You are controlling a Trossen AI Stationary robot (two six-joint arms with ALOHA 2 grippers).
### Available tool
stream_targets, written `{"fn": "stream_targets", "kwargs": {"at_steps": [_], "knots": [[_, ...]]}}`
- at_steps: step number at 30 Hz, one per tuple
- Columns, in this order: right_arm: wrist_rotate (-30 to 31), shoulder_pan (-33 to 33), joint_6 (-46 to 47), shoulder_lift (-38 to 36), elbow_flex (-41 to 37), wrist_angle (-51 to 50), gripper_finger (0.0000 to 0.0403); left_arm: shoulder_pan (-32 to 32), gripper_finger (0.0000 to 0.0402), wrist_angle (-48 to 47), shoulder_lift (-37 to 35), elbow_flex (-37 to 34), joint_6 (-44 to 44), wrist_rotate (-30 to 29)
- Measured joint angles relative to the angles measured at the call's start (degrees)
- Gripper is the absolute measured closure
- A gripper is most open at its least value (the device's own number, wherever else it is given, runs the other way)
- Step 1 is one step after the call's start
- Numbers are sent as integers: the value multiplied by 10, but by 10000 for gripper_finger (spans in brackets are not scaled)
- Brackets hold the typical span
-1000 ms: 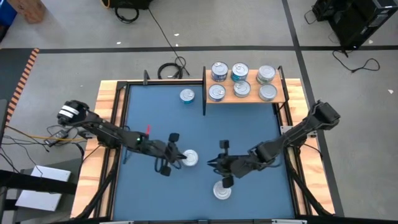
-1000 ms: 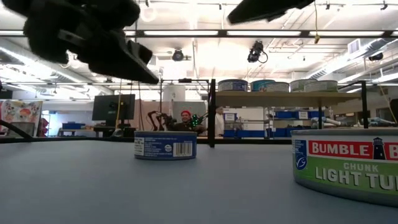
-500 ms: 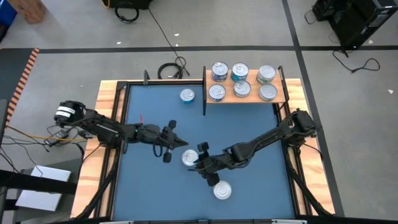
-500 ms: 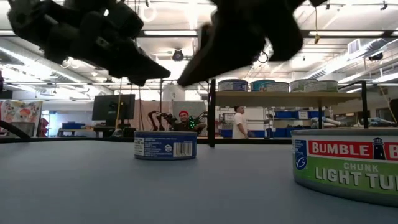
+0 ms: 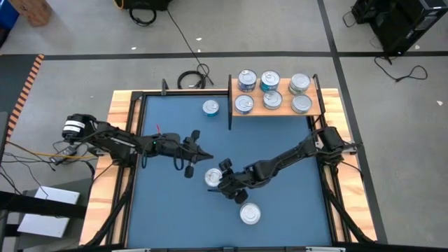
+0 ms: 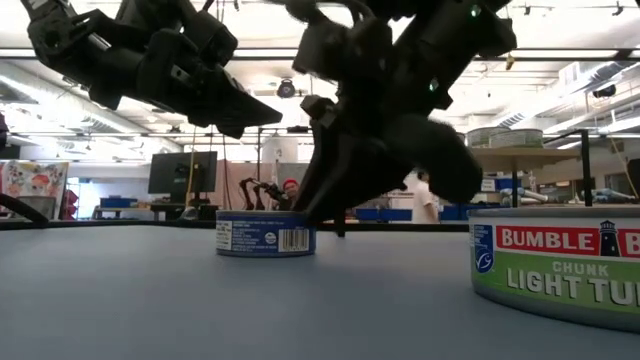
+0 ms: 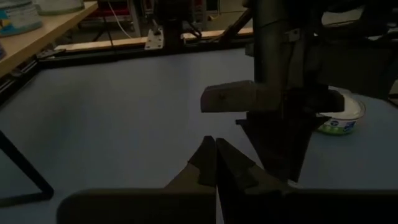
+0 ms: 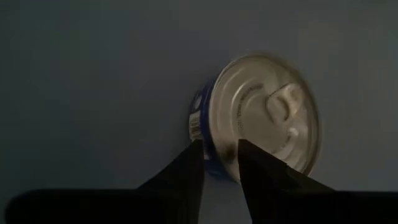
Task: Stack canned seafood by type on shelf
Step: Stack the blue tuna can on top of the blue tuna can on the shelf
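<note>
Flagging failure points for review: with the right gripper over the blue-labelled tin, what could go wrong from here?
The right gripper hangs with a narrow gap over the rim of the blue-labelled tin, so descending may shove or tip it. The shut left gripper hovers close by; the arms could collide.

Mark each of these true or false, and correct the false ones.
1. Six tins stand on the shelf. True.
2. The right gripper hangs over the green-label tin. False: it is at the blue-label tin mid-mat.
3. The left gripper is shut and empty. True.
4. Three tins sit on the blue mat. True.
5. The right gripper has lifted a tin. False: the blue-label tin rests on the mat.
</note>
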Motion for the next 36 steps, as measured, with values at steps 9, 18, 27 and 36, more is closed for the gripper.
{"fn": "stream_targets", "kwargs": {"at_steps": [9,18,27,36], "knots": [[-8,-16,-29,13,2,0,332,0,399,-1,0,0,1,0],[-14,-17,-34,0,-1,-5,394,0,399,-1,0,0,1,0],[-25,-18,42,-58,-3,-17,400,-1,399,0,0,0,-1,0],[-102,-32,179,-111,-2,-40,402,-2,399,0,0,0,-1,-8]]}}
